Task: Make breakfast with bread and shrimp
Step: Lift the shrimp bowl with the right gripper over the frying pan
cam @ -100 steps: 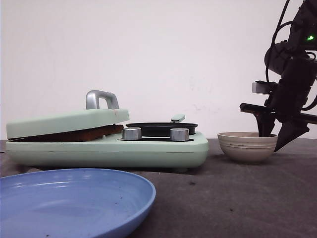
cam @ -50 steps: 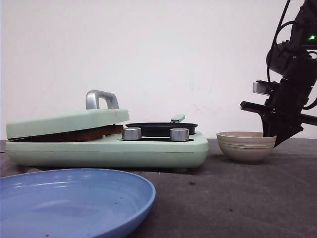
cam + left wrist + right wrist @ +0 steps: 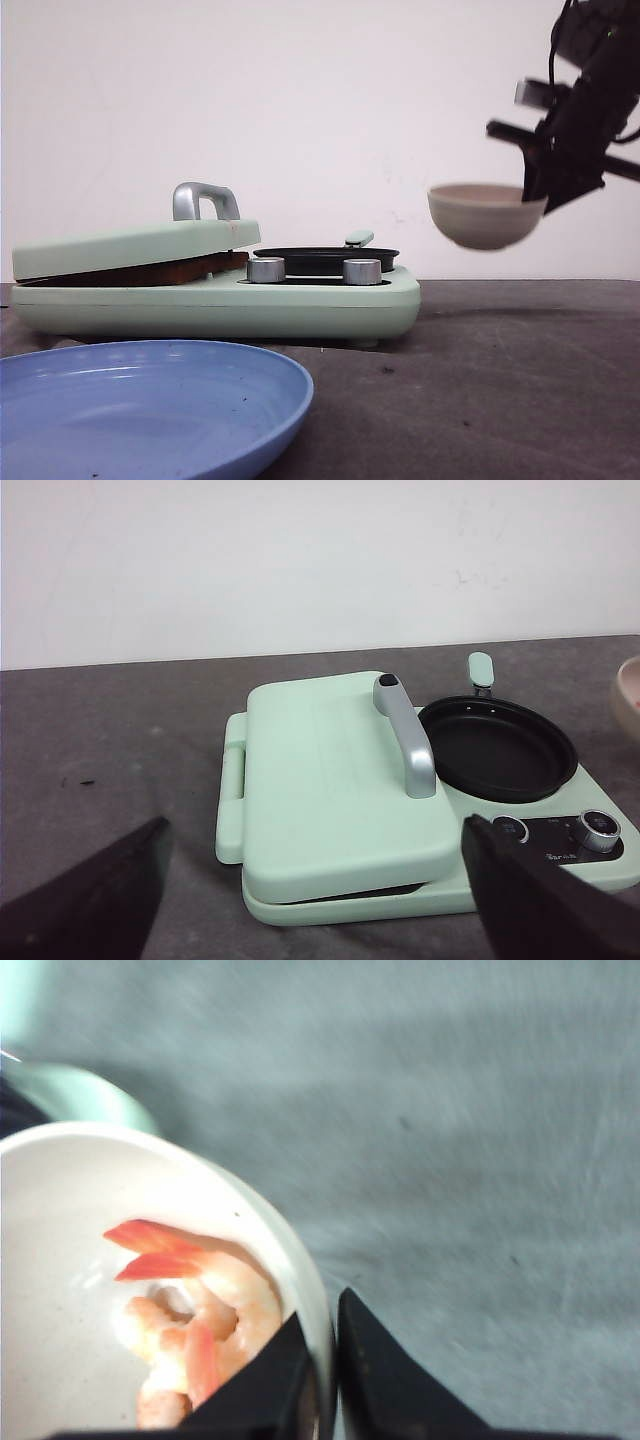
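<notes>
bowl: beige ribbed bowl (image 3: 486, 214) hangs in the air at the right of the front view, well above the worktop (image 3: 500, 380), roughly level, slightly blurred.
right tool: right tool (image 3: 322, 1360) is pinched on the bowl's rim, one finger inside the wall and one outside, only the rim between them; in the front view it meets the bowl at its right edge.
shrimp: shrimp (image 3: 200, 1325), orange-red and white curled pieces, lie in the bottom of the held bowl, close to the gripped rim.
left tool: left tool (image 3: 320, 900) stands wide, its two dark fingers (image 3: 85, 895) far apart at either side of the wrist view, holding nothing.
breakfast maker: mint-green appliance (image 3: 215, 290) sits on the worktop left of the bowl; its hinged lid (image 3: 335, 775) with a silver handle (image 3: 408, 735) is down but slightly tilted, a brown edge showing in the gap.
pan: round black pan (image 3: 497, 748) is set in the appliance beside the lid, two silver knobs (image 3: 266, 270) in front.
plate: blue plate (image 3: 150, 405) lies nearest the camera at the front left.
bread: cannot tell whether the brown edge under the lid is bread.
</notes>
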`<state>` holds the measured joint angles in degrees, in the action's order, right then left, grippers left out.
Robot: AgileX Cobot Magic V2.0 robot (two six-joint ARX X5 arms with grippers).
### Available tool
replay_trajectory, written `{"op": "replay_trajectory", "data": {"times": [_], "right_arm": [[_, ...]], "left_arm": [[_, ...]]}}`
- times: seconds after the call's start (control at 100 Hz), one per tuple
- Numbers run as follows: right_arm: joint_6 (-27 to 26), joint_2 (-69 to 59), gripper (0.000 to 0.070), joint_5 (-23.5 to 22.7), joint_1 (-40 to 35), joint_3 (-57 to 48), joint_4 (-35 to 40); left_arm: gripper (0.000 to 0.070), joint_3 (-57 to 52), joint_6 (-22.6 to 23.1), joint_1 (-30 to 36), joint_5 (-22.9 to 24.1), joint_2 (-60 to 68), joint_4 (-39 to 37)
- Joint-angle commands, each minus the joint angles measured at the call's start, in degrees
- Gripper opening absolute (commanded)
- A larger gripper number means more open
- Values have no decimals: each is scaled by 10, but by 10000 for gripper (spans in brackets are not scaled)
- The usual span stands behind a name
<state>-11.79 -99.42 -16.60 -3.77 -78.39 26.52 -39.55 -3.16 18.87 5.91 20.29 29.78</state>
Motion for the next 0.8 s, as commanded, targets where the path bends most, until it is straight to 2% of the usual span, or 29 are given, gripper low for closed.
{"op": "replay_trajectory", "data": {"times": [0.0,0.25,0.41,0.61,0.79], "right_arm": [[-24,8,0,-17,-11,-11,-19],[-47,29,0,-28,-64,-11,-92],[-36,24,0,10,-109,-11,-146],[40,15,0,94,-165,-11,-237],[159,-5,0,197,-207,-11,-304]], "left_arm": [[504,-4,-5,2,3,2,-6],[505,-4,-5,2,3,2,-6],[505,-4,-5,2,3,2,-6],[505,-4,-5,2,3,2,-6],[504,-4,-5,2,3,2,-6]]}}
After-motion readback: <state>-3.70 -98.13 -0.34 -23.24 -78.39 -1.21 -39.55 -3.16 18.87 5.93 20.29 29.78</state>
